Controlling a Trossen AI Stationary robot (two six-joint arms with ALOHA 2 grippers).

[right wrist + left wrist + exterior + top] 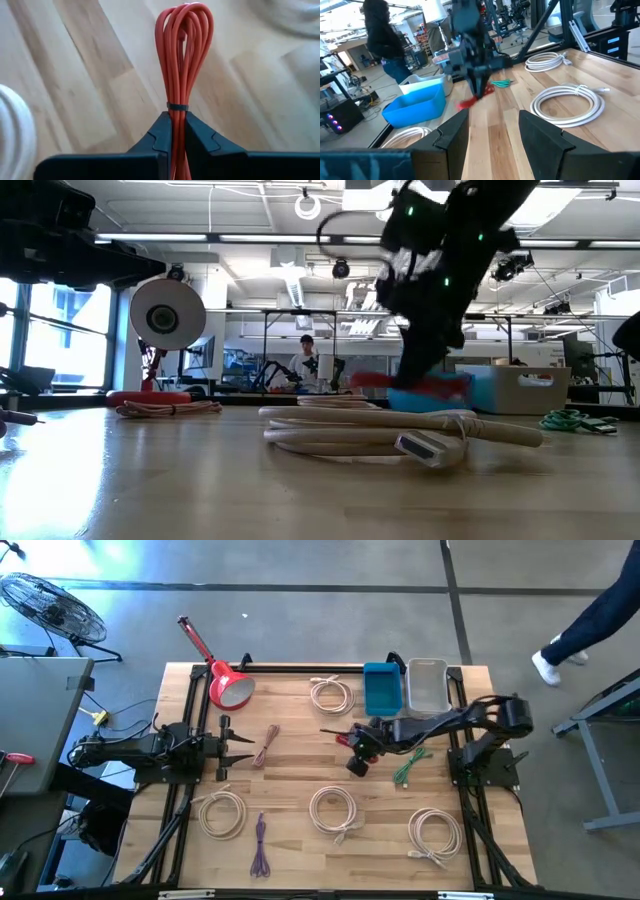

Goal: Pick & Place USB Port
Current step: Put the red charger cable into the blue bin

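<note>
A: Left side first. Left gripper (243, 747) is raised at the table's left edge, fingers spread apart, nothing between them. Beyond it, far-left: a red lamp (228, 686). Just right of the gripper, a brown cable bundle (265, 745). Near edge: a white coil (222, 812) and a purple cable (260, 843).

B: Centre?

A: White coil (332, 694) at the far side, another white coil (334, 809) near. Between them, the right gripper (173, 145), reaching in from the right toward mid-table.

B: Its state?

A: Clamped on the red cable bundle (181, 65). Wrist view shows both fingers pressed against the looped strands just below a black tie. The bundle is at mid-table; the low view shows it (425, 385) hanging at the gripper, above the wood.

B: Further right?

A: Green cable (410, 766) just right of the gripper. Blue bin (382, 690) and grey bin (427, 684) side by side at the far edge. One more white coil (434, 833) near-right. A person's leg and shoe (548, 666) on the floor, far right.
</note>
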